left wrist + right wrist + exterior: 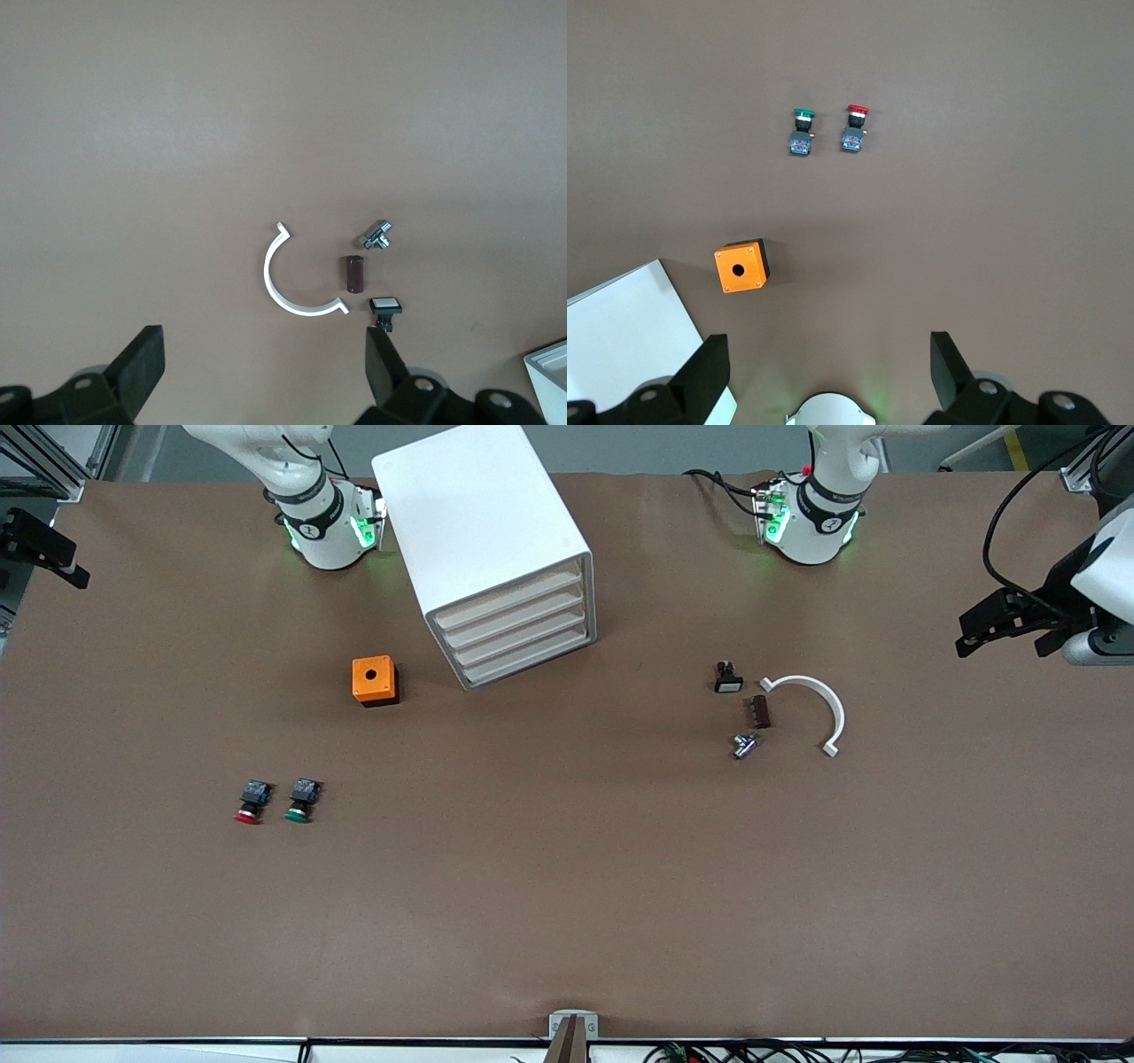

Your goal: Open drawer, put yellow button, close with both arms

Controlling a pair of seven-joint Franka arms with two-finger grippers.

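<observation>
Red-capped button [248, 802] & green-capped button [302, 801] lie nearest cam; yellow button by the cabinet, all four drawers shut.
Left gripper [261, 352] hangs over left arm's end of table, right gripper [824, 354] over right arm's end; both jaws wide open, holding nothing, both arms waiting. Cabinet [478, 531] stands betw the bases, drawer [516, 627] fronts facing cam at an angle. Yellow button [375, 680] sits beside it, toward right arm's end. Drawer prob light, stiff plastic, smooth; best taken at cream front strip. The cabinet may slide w/ the pull, so brace it w/ 2nd arm. Yellow button: small, hard, light; pinch the body, not the round centre.
</observation>
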